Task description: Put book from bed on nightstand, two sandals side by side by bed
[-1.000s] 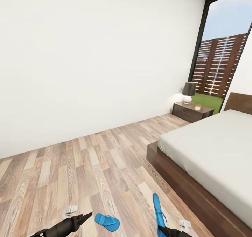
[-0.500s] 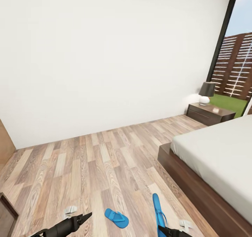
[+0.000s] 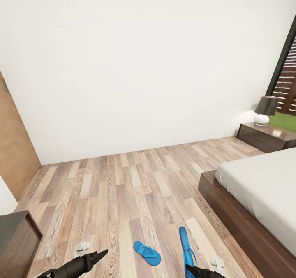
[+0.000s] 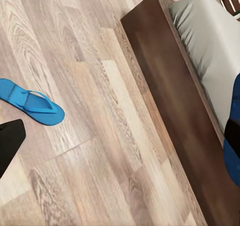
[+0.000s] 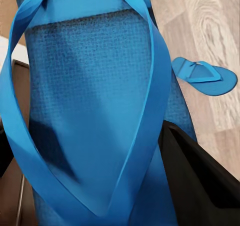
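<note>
Right jaws (image 3: pixel 193 268) are gripping one sandal (image 3: pixel 186 247); left jaws are holding nothing. Second sandal (image 3: pixel 146 253) is lying on the floor near the bed (image 3: pixel 263 195). Sandal placement is proceeding; the held one apparently needs setting alongside.

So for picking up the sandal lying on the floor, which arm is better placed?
Left, probably. The right gripper is shut on one sandal, held upright. The left gripper holds nothing, and the loose sandal lies flat on the floor between the two arms, slightly nearer the right.
</note>
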